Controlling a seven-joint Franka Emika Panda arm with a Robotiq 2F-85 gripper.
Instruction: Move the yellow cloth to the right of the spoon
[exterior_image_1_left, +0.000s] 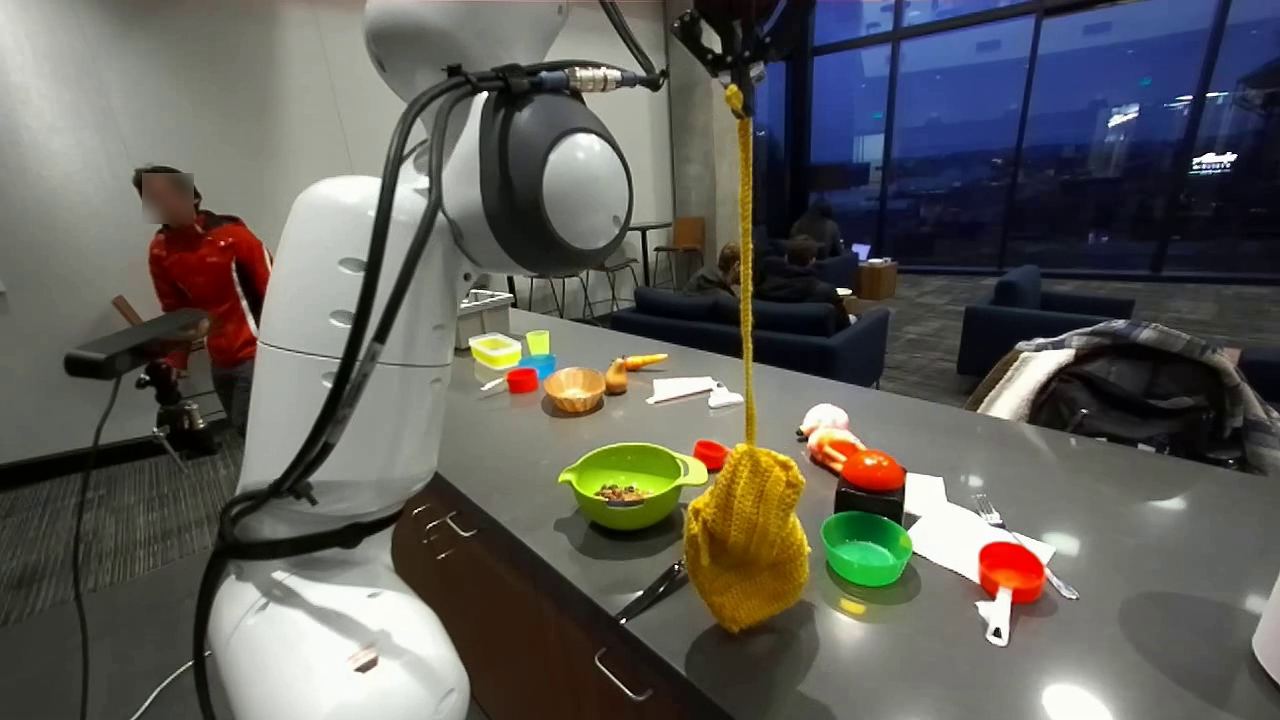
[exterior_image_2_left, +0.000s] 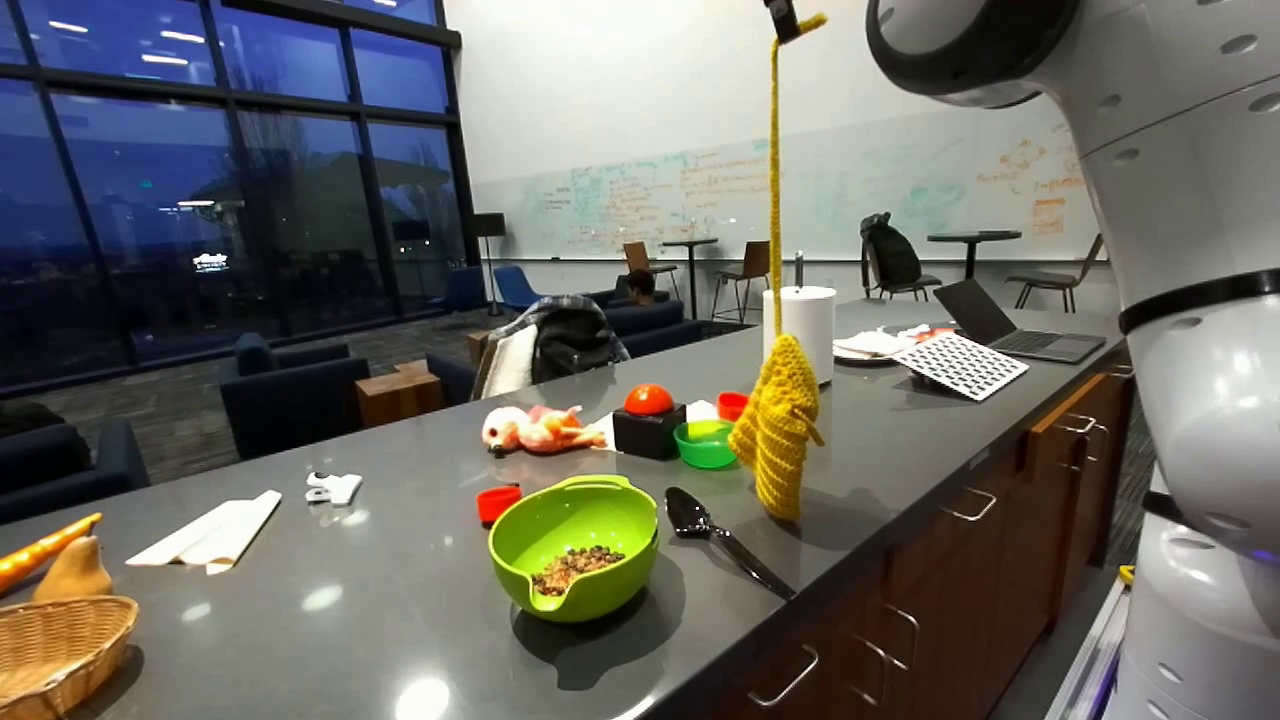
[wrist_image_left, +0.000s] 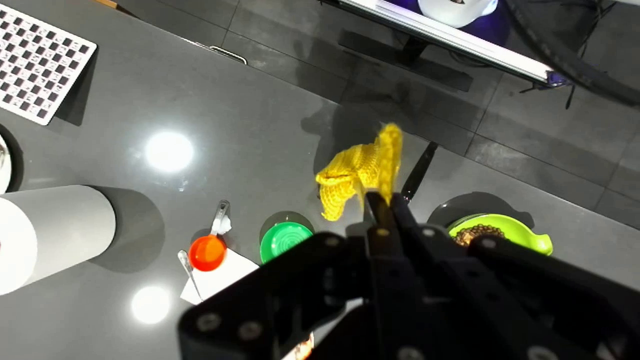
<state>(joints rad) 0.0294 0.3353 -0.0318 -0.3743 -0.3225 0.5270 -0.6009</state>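
Note:
The yellow knitted cloth (exterior_image_1_left: 748, 540) hangs by its long thin strap from my gripper (exterior_image_1_left: 740, 82). My gripper is shut on the strap high over the counter; its fingertips also show in the wrist view (wrist_image_left: 383, 202). The cloth's wide lower part (exterior_image_2_left: 782, 430) hangs over the counter near its front edge; whether it touches the surface I cannot tell. The black spoon (exterior_image_2_left: 690, 512) lies on the counter beside the cloth, between it and the green bowl. In an exterior view the cloth hides part of the spoon (exterior_image_1_left: 650, 592); in the wrist view mainly its handle (wrist_image_left: 419, 172) shows.
The lime-green bowl (exterior_image_2_left: 510, 535) with small brown pieces stands beside the spoon. A small green bowl (exterior_image_1_left: 866, 560), a black box (exterior_image_1_left: 860, 502) with a red dome, and a red measuring cup (exterior_image_1_left: 1010, 570) are nearby. A white paper roll (wrist_image_left: 65, 235) stands farther along the counter.

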